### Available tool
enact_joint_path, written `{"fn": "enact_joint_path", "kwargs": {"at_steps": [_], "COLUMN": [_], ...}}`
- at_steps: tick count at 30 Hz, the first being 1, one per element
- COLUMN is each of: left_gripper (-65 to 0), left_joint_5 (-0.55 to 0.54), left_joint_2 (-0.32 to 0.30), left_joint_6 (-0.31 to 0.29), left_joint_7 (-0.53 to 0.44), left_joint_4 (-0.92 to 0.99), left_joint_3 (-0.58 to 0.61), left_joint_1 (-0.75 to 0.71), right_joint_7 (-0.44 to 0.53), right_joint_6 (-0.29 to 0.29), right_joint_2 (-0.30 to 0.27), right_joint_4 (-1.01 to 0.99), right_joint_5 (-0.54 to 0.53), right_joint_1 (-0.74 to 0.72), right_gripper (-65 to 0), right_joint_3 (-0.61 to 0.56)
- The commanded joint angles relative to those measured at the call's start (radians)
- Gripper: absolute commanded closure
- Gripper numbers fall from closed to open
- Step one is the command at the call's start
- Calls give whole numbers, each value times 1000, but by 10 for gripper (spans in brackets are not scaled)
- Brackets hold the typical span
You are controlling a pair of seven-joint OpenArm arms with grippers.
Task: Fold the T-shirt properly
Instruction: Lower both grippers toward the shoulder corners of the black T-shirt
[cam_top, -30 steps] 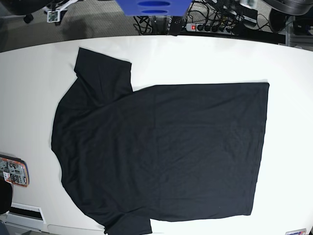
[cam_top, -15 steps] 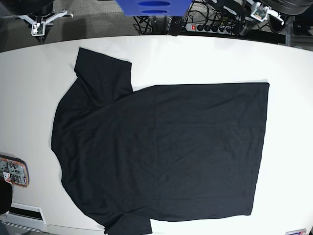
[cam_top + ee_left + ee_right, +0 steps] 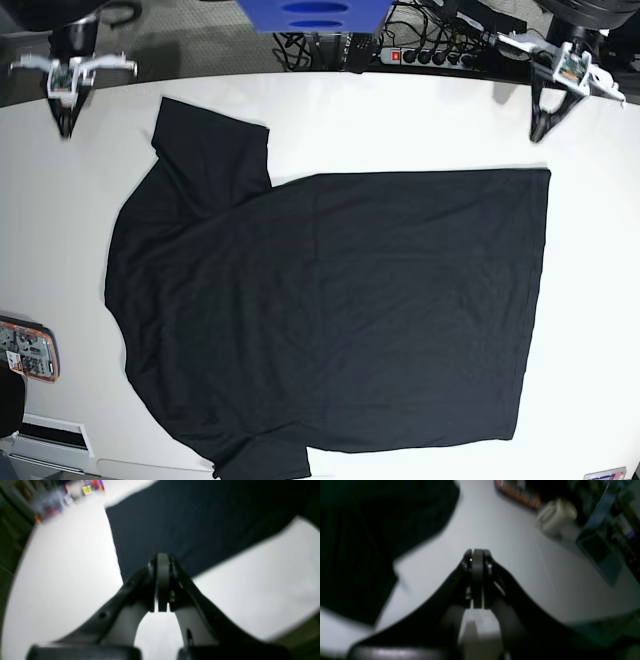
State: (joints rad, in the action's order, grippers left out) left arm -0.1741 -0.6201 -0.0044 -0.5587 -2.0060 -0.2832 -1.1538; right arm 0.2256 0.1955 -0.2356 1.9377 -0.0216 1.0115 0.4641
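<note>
The black T-shirt [image 3: 330, 300] lies spread flat on the white table [image 3: 400, 120], collar end toward the left, hem toward the right, one sleeve at the top left. My left gripper [image 3: 540, 132] is shut and empty above the table, just beyond the shirt's top right hem corner. In the left wrist view the gripper [image 3: 162, 557] has its jaws together over the shirt's edge [image 3: 200, 530]. My right gripper [image 3: 66, 128] is shut and empty at the top left, left of the sleeve. In the right wrist view the gripper [image 3: 477, 553] is over bare table beside the shirt [image 3: 370, 542].
An orange-rimmed card [image 3: 27, 350] lies at the table's left edge. A power strip with cables [image 3: 430, 52] and a blue object [image 3: 310, 14] sit beyond the far edge. A white mug-like thing [image 3: 556, 517] shows blurred in the right wrist view.
Both arms have come in from beyond the far edge to the table's top corners. The shirt has not moved.
</note>
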Motion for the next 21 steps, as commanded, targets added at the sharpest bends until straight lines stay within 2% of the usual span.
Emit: {"fn": "enact_joint_path", "kwargs": {"at_steps": [1,4,10,15,18,21], "left_gripper": [0,0,0,0,0,0], "left_joint_5": [-5,-5,-5,-3,-3,-2], "left_joint_2": [-7,-5,-4,6,59,127], "left_joint_6": [11,11,11,11,8,8], "left_joint_7": [-22,-22,-30,-27,-33,-27], "left_joint_4": [-17,-20,-32,-32,-32,-32], "left_joint_3": [-11,-11,-11,2,31,35], "left_joint_1": [10,61,154,278,375,470], "right_joint_7": [56,139,245,478,573,578], "right_joint_6": [11,11,11,11,11,8], "right_joint_2": [-8,-8,-8,-8,-8,-8], "right_joint_4": [18,19,19,13,13,12], "right_joint_5": [-2,-2,-2,-2,-4,-4], "right_joint_1": [2,-33,-115,-207,-259,-299], "right_gripper": [0,0,0,0,0,0], "right_joint_3": [11,11,9,5,-5,-35]}}
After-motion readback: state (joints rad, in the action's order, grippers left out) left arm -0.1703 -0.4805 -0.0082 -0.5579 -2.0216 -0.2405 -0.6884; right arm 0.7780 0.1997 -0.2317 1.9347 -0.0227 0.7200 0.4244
